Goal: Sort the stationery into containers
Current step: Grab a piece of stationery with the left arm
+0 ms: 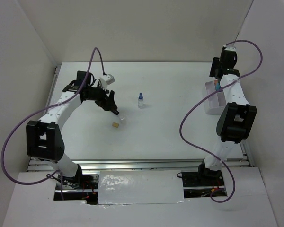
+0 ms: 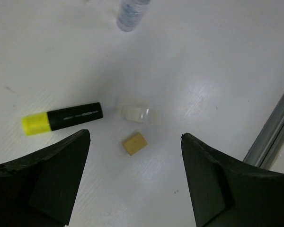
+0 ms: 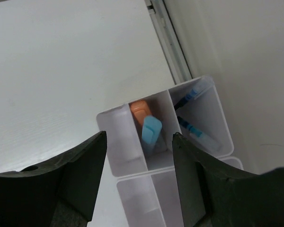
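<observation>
- The organiser tray [image 3: 100, 119] [image 1: 210, 107] sits at the right edge of the tabletop [image 1: 170, 137]. It is white plastic, and thin walls divide it into rectangular compartments.
- Middle compartment of the tray's end row: an orange highlighter [image 3: 141, 109] and a light-blue-capped tube [image 3: 150, 130] lie together, touching side by side.
- The next compartment, on the tray's side nearest the wall, holds blue pens [image 3: 187, 126], which lie slanted along its length.
- The other compartments are partly hidden behind the fingers of the right arm, so their contents cannot be told.
- The right gripper [image 3: 138, 137] hangs directly above the tray. Its fingers are apart and clamp nothing.
- These items lie outside the tray, well apart from it toward the middle of the tabletop:
  - A tan eraser [image 2: 135, 143] [image 1: 115, 125].
  - A small clear piece [image 2: 135, 112], just beside the eraser on the tray's side.
  - A yellow highlighter [image 2: 61, 118], lying flat near the eraser.
  - A blue-capped bottle [image 1: 141, 100] [image 2: 130, 14], standing upright and the closest of the four to the tray.
- The left gripper [image 2: 135, 135] [image 1: 111, 106] hovers over the eraser, far from the tray. Its fingers are spread wide and touch nothing.
</observation>
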Robot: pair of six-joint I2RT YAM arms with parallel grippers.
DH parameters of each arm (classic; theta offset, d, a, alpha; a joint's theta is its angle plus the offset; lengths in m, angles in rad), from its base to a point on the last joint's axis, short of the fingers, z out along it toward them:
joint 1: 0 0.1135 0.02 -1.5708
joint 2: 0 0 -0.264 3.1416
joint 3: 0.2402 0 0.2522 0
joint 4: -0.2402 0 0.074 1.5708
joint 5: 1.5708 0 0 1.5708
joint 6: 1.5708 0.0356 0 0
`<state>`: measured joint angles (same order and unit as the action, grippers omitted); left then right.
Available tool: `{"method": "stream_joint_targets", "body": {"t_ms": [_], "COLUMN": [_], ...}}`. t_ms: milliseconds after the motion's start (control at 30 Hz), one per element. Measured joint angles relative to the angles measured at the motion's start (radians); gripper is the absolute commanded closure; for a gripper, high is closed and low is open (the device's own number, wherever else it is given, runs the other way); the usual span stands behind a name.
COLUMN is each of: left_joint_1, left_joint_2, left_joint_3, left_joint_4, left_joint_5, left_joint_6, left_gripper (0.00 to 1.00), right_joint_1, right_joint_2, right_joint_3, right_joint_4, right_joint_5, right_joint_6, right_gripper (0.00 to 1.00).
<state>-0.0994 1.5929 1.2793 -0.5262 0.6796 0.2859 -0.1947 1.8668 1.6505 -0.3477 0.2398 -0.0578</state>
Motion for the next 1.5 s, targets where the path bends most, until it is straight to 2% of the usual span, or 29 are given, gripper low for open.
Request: {"method": "stream_joint_targets", "body": {"t_ms": [167,400,500,700,1000,1267,1500], "left_joint_1": [-0.117,-0.2,-0.235,-0.29,-0.291,-0.303,-0.311], "left_joint_2": [0.006,0.129,0.174,0.229,0.315,0.329,0.329], "left_joint_3": [-0.051,-0.026,-0.013,0.021,0.094,0.1,0.1], "left_joint_4": [0.033,0.053,0.063,0.059,0.009,-0.056,-0.085], "left_joint_5": [-0.035,-0.124,-0.194,-0.297,-0.406,-0.414,-0.413], "left_joint_6": [0.009,0.024,0.027,0.027,0.028,0.035,0.056], "left_gripper": [0.02,0.02,0.03,0.05,0.07,0.05,0.12], "right_joint_1": [-0.006,-0.01,-0.006,-0.004,0.001,0.001,0.003], "right_joint_2": [-0.114,-0.382,-0.438,-0.448,-0.447,-0.443,-0.435], "right_joint_3": [0.0,-0.063,-0.082,-0.109,-0.114,-0.114,-0.115], "right_joint_4": [-0.081,-0.122,-0.134,-0.19,-0.223,-0.223,-0.223], "right_joint_5": [-0.132,-0.338,-0.389,-0.455,-0.499,-0.51,-0.517], "right_joint_6": [0.029,0.064,0.064,0.065,0.065,0.065,0.065], "right_gripper": [0.36,0.36,0.36,0.36,0.36,0.36,0.36]}}
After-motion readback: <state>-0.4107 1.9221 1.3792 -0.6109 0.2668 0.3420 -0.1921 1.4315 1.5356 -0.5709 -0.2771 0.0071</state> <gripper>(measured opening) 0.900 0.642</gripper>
